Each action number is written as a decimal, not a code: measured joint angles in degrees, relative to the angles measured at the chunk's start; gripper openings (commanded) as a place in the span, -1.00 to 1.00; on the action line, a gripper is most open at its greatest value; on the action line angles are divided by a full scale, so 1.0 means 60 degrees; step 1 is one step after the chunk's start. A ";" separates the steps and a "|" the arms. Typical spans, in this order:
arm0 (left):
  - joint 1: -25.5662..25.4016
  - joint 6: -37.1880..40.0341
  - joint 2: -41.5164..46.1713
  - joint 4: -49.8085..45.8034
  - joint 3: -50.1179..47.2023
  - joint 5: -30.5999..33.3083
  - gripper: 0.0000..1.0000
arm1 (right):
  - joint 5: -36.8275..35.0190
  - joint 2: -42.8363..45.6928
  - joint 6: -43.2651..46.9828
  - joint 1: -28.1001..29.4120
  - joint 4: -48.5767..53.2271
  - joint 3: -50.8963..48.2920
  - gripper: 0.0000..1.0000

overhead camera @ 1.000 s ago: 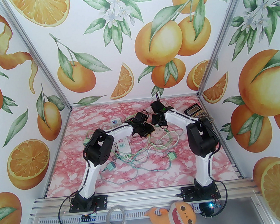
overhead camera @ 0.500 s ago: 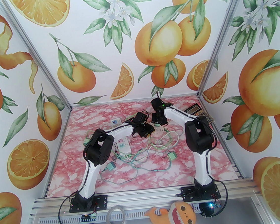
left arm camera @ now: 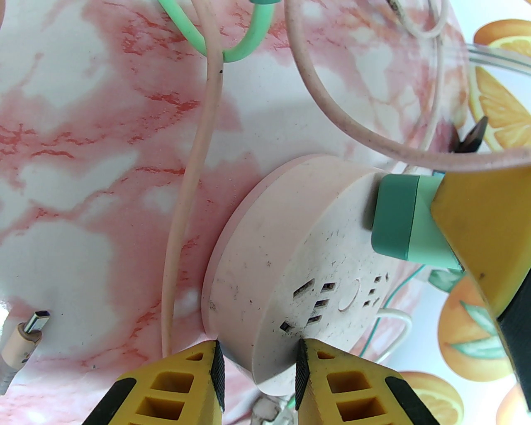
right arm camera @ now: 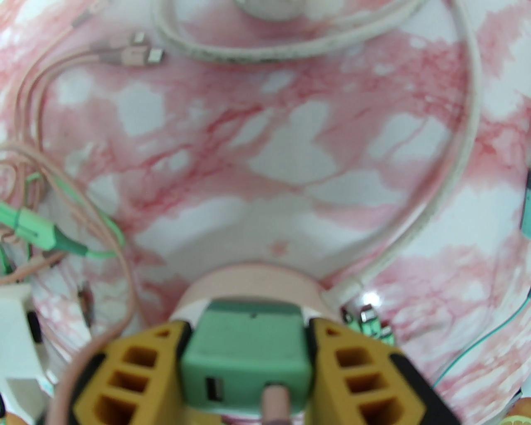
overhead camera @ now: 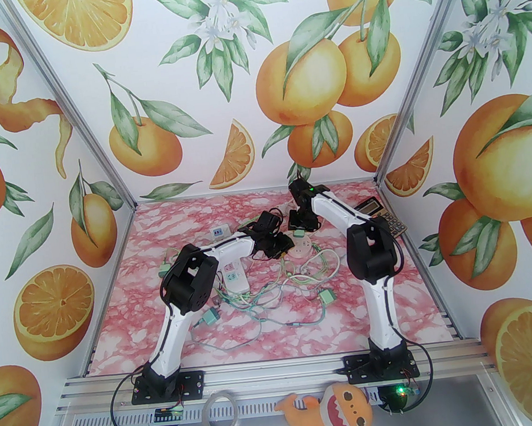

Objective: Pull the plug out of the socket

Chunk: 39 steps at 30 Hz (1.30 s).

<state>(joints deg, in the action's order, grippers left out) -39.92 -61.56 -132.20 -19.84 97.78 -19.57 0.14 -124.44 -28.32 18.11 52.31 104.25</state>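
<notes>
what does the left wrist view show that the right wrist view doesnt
Left wrist: the left gripper pinching the round pink socket at its rim, the socket's slotted top face, and a loose USB-C connector.
Right wrist: the right gripper clamped on both sides of the green plug, the plug's USB port with a pink cable plugged in beside it, and a white braided cable.
Both: the plug sitting on the socket, on the pink marbled table.

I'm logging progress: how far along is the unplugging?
Done: the left gripper clamps the round socket by its rim, and the right gripper clamps the green plug. In hand: both grips are set for the pull. Left: the plug sits against the socket face, not yet out.
</notes>
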 measured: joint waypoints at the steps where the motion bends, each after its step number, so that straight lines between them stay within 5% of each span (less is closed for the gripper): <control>1: 0.0004 0.0000 -0.0015 -0.0022 0.0022 -0.0069 -0.36 | -0.0146 0.0168 -0.0033 0.0073 -0.0189 -0.0262 -0.31; 13: 0.0007 0.0076 -0.0102 -0.0641 0.0302 -0.0718 -0.37 | -0.1370 0.1515 -0.0550 0.0656 -0.1574 -0.2335 -0.32; 28: 0.0022 0.0084 -0.0204 -0.0375 0.0364 -0.0514 -0.37 | 0.0288 -0.0623 0.0127 -0.0182 0.1286 0.1249 -0.33; 36: 0.0022 0.0084 -0.0226 -0.0565 0.0481 -0.0561 -0.38 | -0.0364 0.0084 0.0102 0.0168 0.0379 0.0149 -0.33; 39: 0.0025 0.0102 -0.0295 -0.0787 0.0627 -0.0736 -0.38 | -0.1177 0.1344 -0.0364 0.0579 -0.1213 -0.2120 -0.33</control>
<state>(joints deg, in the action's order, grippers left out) -39.77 -60.95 -133.97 -24.56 101.54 -23.99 -6.92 -116.38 -30.50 21.58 45.04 91.53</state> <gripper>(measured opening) 0.312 0.412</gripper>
